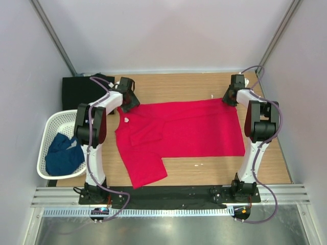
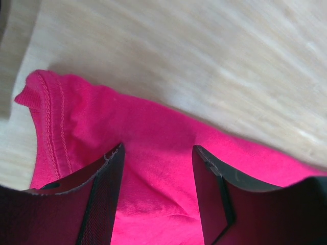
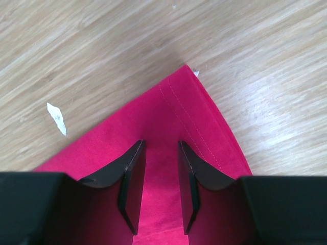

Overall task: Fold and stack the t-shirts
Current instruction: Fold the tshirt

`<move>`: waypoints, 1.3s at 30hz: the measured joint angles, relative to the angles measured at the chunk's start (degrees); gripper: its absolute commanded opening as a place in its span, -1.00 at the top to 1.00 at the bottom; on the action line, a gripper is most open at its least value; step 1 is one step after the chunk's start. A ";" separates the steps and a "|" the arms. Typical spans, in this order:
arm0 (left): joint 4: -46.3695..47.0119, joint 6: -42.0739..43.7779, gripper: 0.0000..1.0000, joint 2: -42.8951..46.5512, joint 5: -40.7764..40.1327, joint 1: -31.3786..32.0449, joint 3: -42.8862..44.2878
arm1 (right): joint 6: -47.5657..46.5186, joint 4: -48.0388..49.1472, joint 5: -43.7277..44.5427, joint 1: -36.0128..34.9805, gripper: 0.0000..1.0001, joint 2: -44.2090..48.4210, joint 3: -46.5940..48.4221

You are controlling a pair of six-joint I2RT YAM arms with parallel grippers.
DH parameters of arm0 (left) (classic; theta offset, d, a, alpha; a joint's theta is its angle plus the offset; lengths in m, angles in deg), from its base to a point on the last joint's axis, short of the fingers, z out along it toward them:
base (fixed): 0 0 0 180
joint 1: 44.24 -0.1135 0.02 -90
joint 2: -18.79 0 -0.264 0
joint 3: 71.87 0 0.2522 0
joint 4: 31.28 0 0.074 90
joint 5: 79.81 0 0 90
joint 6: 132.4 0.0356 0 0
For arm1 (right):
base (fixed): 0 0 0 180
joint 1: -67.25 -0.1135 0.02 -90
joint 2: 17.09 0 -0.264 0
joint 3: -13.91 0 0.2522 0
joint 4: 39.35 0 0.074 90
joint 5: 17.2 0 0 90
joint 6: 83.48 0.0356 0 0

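Your left arm (image 1: 92,158) and right arm (image 1: 251,158) were built alike: white links joined by rounded black motor housings, each on a black base (image 1: 94,193). A purple-grey cable (image 1: 90,138) ran along each arm. The left gripper (image 2: 158,153) and right gripper (image 3: 161,145) had flat black fingers (image 2: 99,204) that tapered to thin, slightly scuffed edges.

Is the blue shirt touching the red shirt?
Apart. The top view shows the blue shirt lying inside the basket, while the red shirt is spread on the table, with bare wood between basket and red cloth.
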 measured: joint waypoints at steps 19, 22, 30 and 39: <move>-0.39 3.06 -0.17 -23.06 8.13 -2.23 35.43 | -1.92 -4.68 -0.22 1.92 0.19 -21.29 33.75; -0.72 3.48 -0.20 -24.96 9.29 -2.29 38.86 | -2.12 -6.71 -1.11 2.19 0.18 -22.91 37.31; -3.61 7.37 -0.51 -20.76 10.43 -2.40 36.61 | -2.12 -11.50 -6.36 2.54 -0.35 -17.97 35.95; -2.67 10.71 -0.81 11.85 10.97 -2.16 18.78 | -0.44 -9.88 -7.52 1.97 -0.99 15.89 19.28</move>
